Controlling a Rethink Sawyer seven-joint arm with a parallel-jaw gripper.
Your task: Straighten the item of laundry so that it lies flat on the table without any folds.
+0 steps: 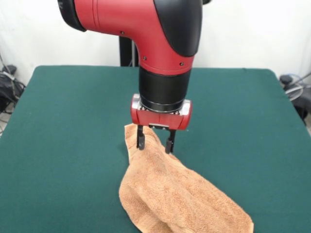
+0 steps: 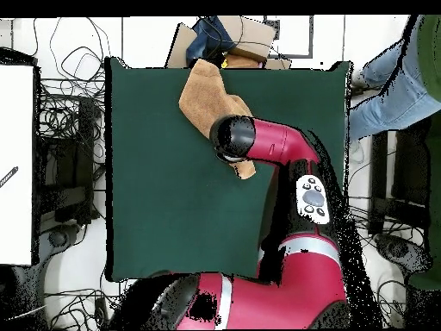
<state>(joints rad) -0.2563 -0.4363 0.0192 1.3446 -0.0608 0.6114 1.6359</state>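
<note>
The light orange-tan towel (image 1: 180, 194) lies crumpled and folded on the dark green table (image 1: 63, 145), running from the middle toward the near edge. My gripper (image 1: 155, 143) points straight down over the towel's far end. It is open, one finger on each side of a raised fold and the fingertips (image 1: 141, 141) still several centimetres above the cloth. In the overhead view the towel (image 2: 205, 96) reaches the table's top edge, with a small part (image 2: 248, 169) showing past the arm. The red wrist (image 2: 234, 138) hides the gripper there.
The red and black arm (image 1: 160, 39) comes down over the table's middle. In the overhead view, a person's legs in jeans (image 2: 388, 78) show beyond the table's upper right corner. Cables (image 2: 60, 121) and a white surface (image 2: 17, 164) lie off the left side.
</note>
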